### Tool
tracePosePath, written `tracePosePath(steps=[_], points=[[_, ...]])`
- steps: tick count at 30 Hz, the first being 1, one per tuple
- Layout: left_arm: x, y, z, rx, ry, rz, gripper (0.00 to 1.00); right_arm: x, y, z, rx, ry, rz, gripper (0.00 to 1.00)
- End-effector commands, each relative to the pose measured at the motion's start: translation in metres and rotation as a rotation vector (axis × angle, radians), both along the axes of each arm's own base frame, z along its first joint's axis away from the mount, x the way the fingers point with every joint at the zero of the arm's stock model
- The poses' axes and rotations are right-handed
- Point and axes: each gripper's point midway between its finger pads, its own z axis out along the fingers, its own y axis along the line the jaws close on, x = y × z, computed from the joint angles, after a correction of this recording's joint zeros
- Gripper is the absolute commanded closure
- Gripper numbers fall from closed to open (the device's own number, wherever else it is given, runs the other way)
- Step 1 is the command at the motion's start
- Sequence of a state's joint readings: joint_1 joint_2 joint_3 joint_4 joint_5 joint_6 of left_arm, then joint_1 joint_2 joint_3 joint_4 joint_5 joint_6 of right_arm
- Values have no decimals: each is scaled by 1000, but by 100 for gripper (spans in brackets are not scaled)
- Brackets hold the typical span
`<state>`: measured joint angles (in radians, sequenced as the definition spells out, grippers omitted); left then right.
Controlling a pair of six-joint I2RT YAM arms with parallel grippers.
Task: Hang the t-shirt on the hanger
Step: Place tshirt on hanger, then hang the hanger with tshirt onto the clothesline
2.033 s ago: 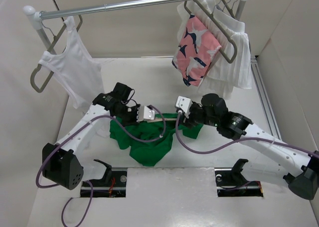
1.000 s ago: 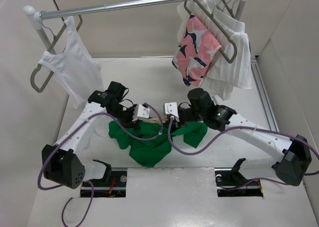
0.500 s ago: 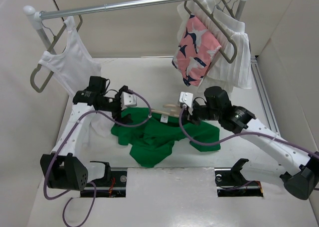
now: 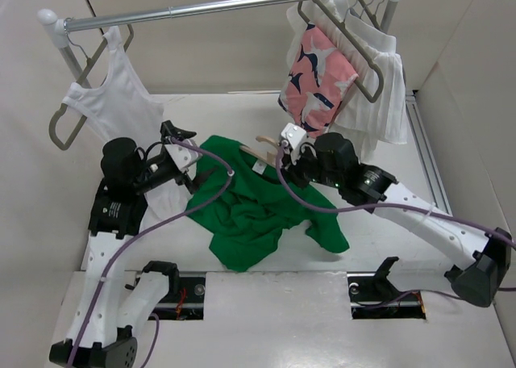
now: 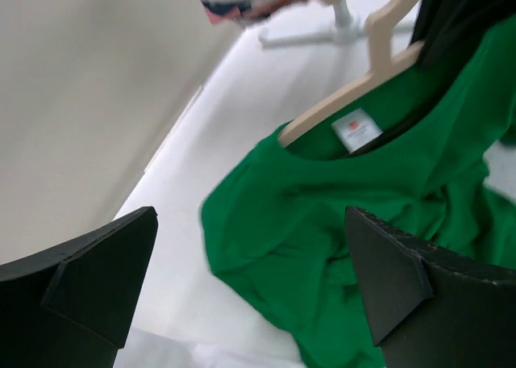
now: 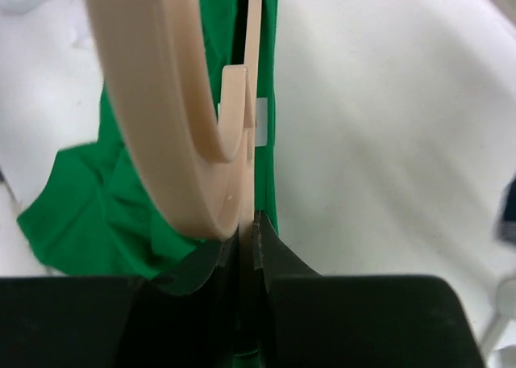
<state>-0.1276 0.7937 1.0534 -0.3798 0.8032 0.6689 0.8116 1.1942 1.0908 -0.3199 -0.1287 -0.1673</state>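
Lets go with the left gripper [image 5: 250, 223], now spread wide and drawn back left of the t-shirt [image 4: 250, 202]. Pinches the hanger [image 5: 347, 98] in the right gripper [image 6: 246, 232], both arms tucked inside the collar, cloth trailing bunched on the table [image 4: 242, 303]. Probably means both shoulders seated, ready for the rail.

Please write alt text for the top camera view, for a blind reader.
A green t-shirt lies crumpled on a table, a beige hanger sticking out of its neck, held in the shut jaws of the right gripper. The left gripper is open beside the shirt. Behind, a rail holds a white tank top and a pink garment.
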Motion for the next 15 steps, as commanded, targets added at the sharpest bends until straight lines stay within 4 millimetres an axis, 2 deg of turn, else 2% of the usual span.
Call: tracePosePath(steps=[1,3,4,5,6,7,8,9,10,11,12,14,15], points=[[-8,-8,33,-190,13,22,0,39,21,123,246,-221,-148,100],[-13,-10,29,-197,33,2,0,47,24,146,224,-264,-148,100],[-14,-10,25,-182,40,1,0,49,22,146,169,-258,-151,100],[-15,-9,20,-166,49,1,0,56,24,177,167,-315,-150,100],[-11,-2,11,-146,73,53,0,58,23,187,145,-330,-154,100],[-8,2,8,-134,75,82,0,57,20,187,97,-318,-145,100],[-4,5,4,-129,82,108,0,65,15,213,113,-353,-164,100],[-2,8,-5,-121,105,128,0,70,10,220,96,-368,-174,100],[-3,10,-3,-121,94,141,0,74,6,226,94,-365,-175,100],[-1,12,-13,-115,116,153,0,84,-7,225,64,-359,-208,100],[-3,12,-15,-115,117,154,0,90,-10,237,79,-372,-217,100],[-5,10,-15,-124,116,144,0,99,-18,244,90,-375,-216,100],[-8,9,-22,-124,128,134,0,108,-29,253,97,-387,-243,100]])
